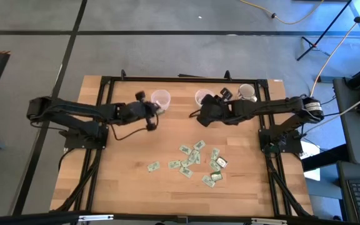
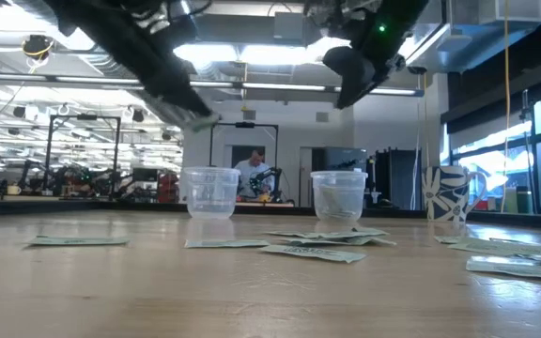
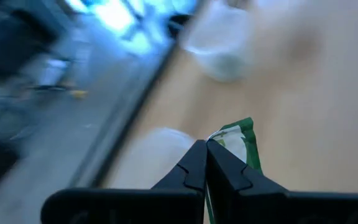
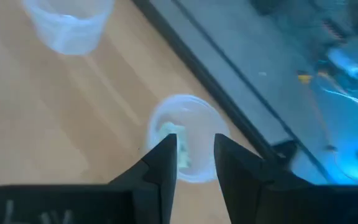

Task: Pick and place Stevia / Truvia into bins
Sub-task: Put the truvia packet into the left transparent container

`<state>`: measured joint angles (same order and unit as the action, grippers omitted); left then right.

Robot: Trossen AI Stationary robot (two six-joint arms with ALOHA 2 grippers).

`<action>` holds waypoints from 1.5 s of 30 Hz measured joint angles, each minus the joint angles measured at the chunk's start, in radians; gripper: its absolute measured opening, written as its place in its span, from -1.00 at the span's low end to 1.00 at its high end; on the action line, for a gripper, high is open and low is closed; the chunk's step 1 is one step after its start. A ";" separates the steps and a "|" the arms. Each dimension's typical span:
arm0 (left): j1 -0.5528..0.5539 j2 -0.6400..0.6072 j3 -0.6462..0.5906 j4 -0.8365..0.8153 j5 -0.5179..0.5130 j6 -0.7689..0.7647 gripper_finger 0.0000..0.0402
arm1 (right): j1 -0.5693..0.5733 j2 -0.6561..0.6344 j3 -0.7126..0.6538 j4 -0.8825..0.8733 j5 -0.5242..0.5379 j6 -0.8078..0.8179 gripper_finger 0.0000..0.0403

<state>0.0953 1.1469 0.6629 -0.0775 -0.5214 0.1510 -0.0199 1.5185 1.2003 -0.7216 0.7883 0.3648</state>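
Right, your left gripper [image 3: 207, 146] is pinched tight on one green-and-white sachet [image 3: 238, 146], and it hangs above the table just beside the left cup [image 1: 160, 99], on the near-left side of it in the high view, not yet over the mouth. Bring it fwd until the sachet tip sits over the middle of the rim, not the edge, bc the packet sticks out past the fingertips at an angle and could catch the wall or tip the light cup. Go low enough that it drops inside, then let go w/o swinging. Your right gripper [image 4: 194, 158] is w/ fingers apart and nothing between them, hovering right over the right cup [image 4: 184, 146], which already has at least one sachet in it; lift it clear before heading back. Rest of the packets [image 1: 199, 164] lie scattered on the wooden table [image 1: 124, 187], mid to right, well apart from both cups. Keep clear of the patterned mug [image 1: 247, 92] just right of the right cup, it's no bin
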 joint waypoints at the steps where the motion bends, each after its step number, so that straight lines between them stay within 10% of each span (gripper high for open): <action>1: 0.009 -0.005 0.000 0.015 -0.032 0.011 -0.99 | 0.007 0.000 -0.011 -0.012 0.028 0.026 -0.45; 16: 0.219 0.156 0.002 0.133 0.024 0.058 -0.99 | 0.026 -0.032 -0.159 -0.019 -0.061 0.204 -0.45; 45: 0.326 0.314 0.002 0.196 0.211 0.079 -0.89 | -0.096 -0.174 -0.158 0.208 -0.712 -0.288 -0.45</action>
<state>0.4213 1.4612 0.6651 0.1187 -0.3103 0.2302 -0.1163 1.3443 1.0420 -0.5135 0.0763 0.0772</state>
